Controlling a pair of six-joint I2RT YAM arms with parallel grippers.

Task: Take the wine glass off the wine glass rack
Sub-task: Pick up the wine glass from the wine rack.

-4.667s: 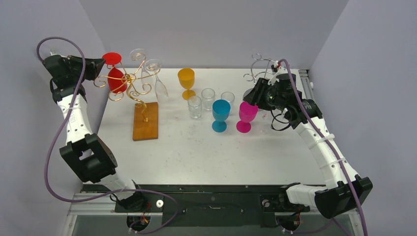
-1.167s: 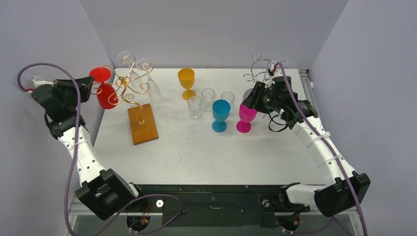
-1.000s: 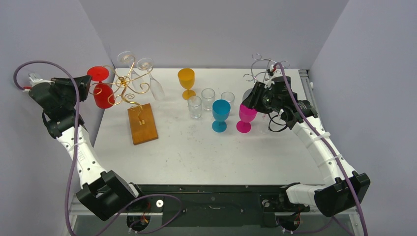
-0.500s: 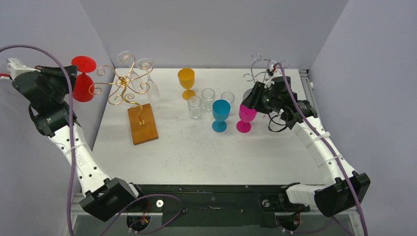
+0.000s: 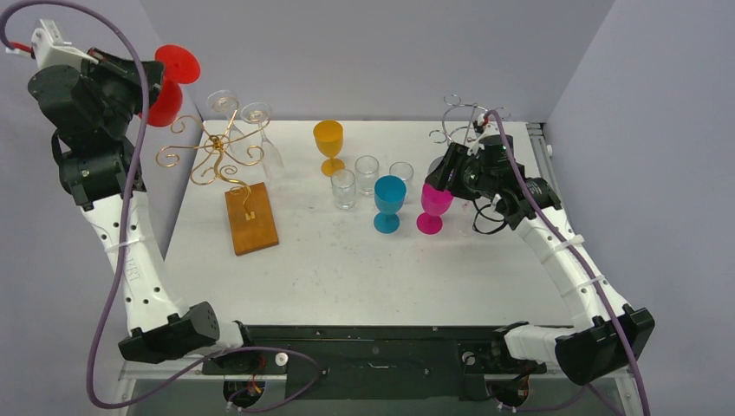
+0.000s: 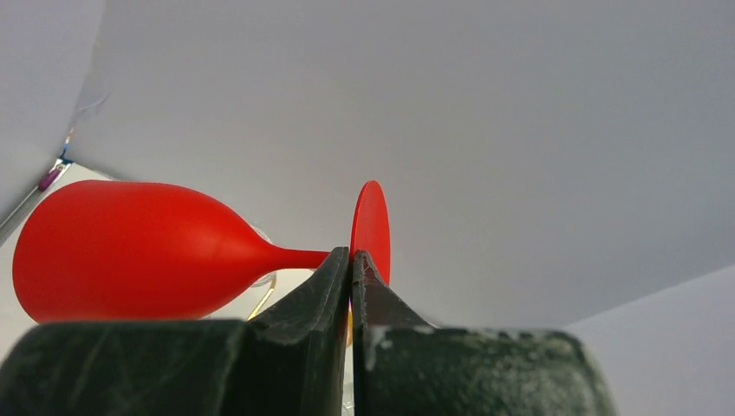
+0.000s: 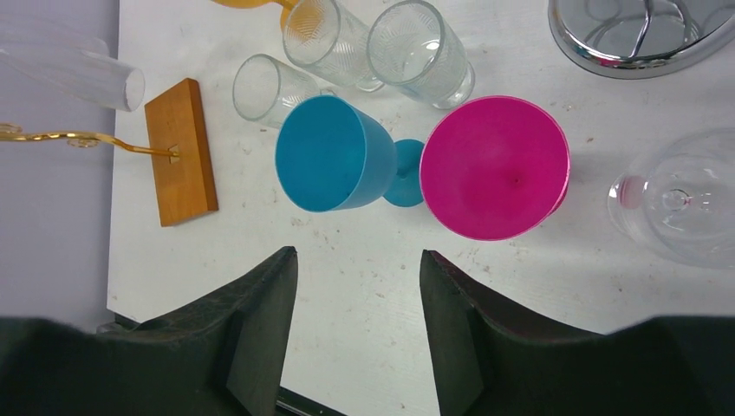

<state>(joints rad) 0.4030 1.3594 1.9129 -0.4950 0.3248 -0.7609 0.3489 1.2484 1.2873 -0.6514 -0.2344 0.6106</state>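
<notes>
Firstly, we take the gold wine glass rack (image 5: 217,149) on its wooden base (image 5: 251,217) as our landmark, at the far left of the table (image 5: 364,269).

1. Left gripper (image 5: 149,80): raised above and left of the rack, its fingers pinched together on the stem of the red wine glass (image 5: 165,104). The wrist view shows the jaws nearly touching around that stem, just short of the foot.
2. Red wine glass: held off the rack, up and left of its scrolled arms and clear of them, upside down in the grip.
3. Two clear glasses (image 5: 260,117): hanging on the rack's far arms.
4. Orange goblet (image 5: 328,139): upright, right of the rack.
5. Three clear tumblers (image 5: 367,173): further right of the rack, grouped together.
6. Blue goblet (image 5: 389,199) and pink goblet (image 5: 435,201): side by side, in front of the tumblers.
7. Right gripper (image 7: 355,329): well right of the rack, fingers half open and holding nothing, above the two coloured goblets.
8. Silver rack (image 5: 464,121): farthest from the gold one, at the table's back right. We note a clear stemmed glass (image 7: 685,208) near it.
</notes>
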